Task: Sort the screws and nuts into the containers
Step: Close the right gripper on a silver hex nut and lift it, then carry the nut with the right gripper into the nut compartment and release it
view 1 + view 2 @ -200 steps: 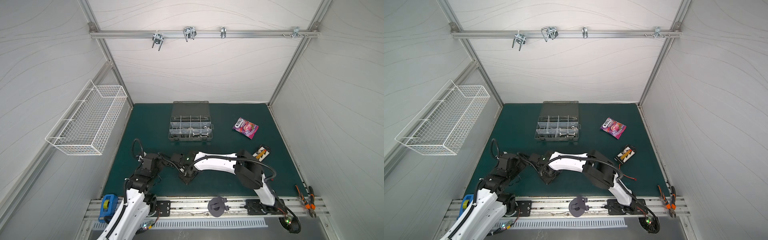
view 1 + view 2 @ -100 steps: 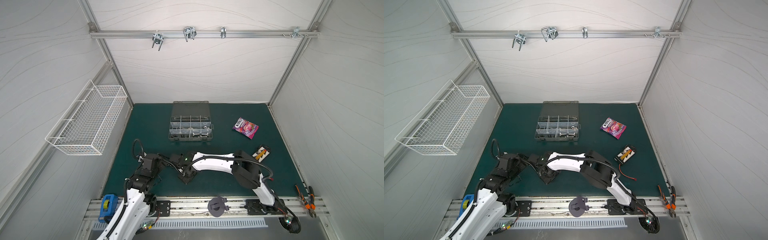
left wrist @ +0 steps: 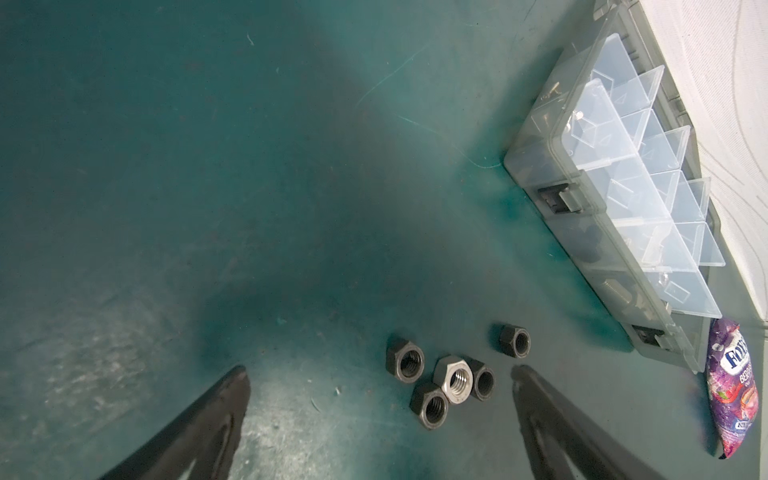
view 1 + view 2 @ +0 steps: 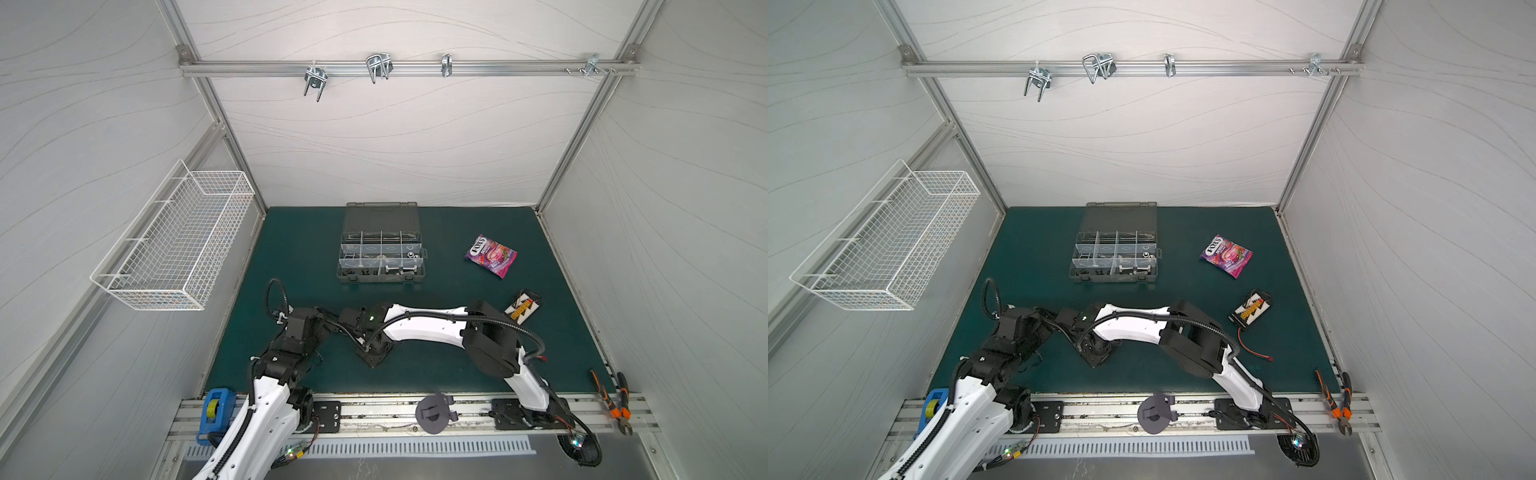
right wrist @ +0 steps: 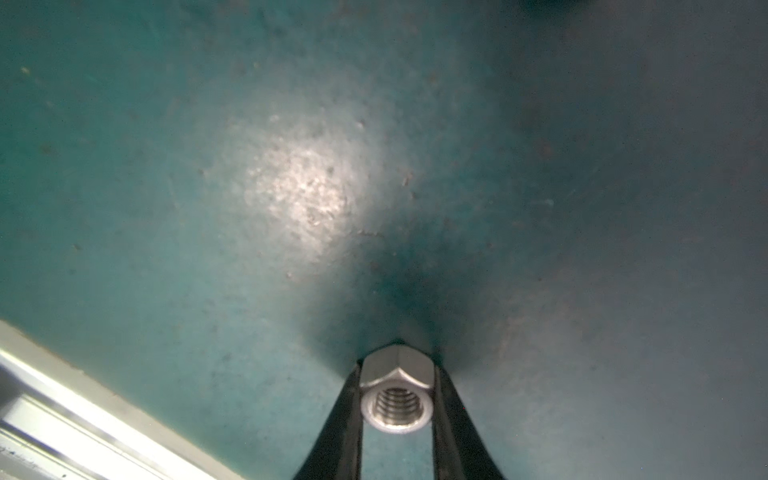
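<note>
Green mat: R end effector clamps silver nut; L end effector wide near nut cluster.

The left arm and right arm have white shells, black joints and ribbed black cables; the right gripper has slim black fingers.

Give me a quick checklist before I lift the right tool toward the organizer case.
1. Grip: right tool shut on the silver nut, clamped across its flats: ok.
2. Held nut clear of the mat: cannot tell.
3. The left tool open, holding nothing: ok.
4. The organizer case open, lid back: ok.
5. Clearance between left arm and right arm: cannot tell, they crowd together in both top views.
6. All nuts sorted: not ok, four black nuts and a loose silver nut lie on the mat.
</note>
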`<state>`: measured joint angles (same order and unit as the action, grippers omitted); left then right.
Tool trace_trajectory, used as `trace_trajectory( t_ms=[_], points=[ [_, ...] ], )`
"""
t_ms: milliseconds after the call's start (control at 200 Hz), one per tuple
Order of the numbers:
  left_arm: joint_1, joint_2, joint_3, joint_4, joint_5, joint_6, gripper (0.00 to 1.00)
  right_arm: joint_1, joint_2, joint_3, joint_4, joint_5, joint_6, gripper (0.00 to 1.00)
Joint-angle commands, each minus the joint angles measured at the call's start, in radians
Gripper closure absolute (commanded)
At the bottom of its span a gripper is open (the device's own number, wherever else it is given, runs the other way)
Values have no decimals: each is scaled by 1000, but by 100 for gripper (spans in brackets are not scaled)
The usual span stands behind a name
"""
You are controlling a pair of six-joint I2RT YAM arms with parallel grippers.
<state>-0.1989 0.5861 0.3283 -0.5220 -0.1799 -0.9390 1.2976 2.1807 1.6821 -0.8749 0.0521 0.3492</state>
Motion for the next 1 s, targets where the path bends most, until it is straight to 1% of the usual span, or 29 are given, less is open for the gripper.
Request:
trace_trajectory(
  t_ms=[0, 295, 555, 625, 810, 995],
  points=[
    [4, 4, -2, 28, -8, -14, 1, 4, 40, -3, -15, -5, 10, 80],
    [4, 14, -5, 37, -8, -15, 1, -49, -14, -62, 5, -3, 37, 87],
    [4, 35, 3, 51, 0, -12, 1, -133, -104, -145, 17, 45, 48, 91],
    [3, 39, 3, 49, 5, -12, 1, -156, -130, -160, 13, 75, 41, 92],
    [4, 32, 3, 45, 6, -10, 1, -219, -200, -184, 2, 122, 24, 93],
    [4, 41, 2, 62, 12, -15, 1, -260, -261, -175, -18, 167, 6, 93]
  ],
)
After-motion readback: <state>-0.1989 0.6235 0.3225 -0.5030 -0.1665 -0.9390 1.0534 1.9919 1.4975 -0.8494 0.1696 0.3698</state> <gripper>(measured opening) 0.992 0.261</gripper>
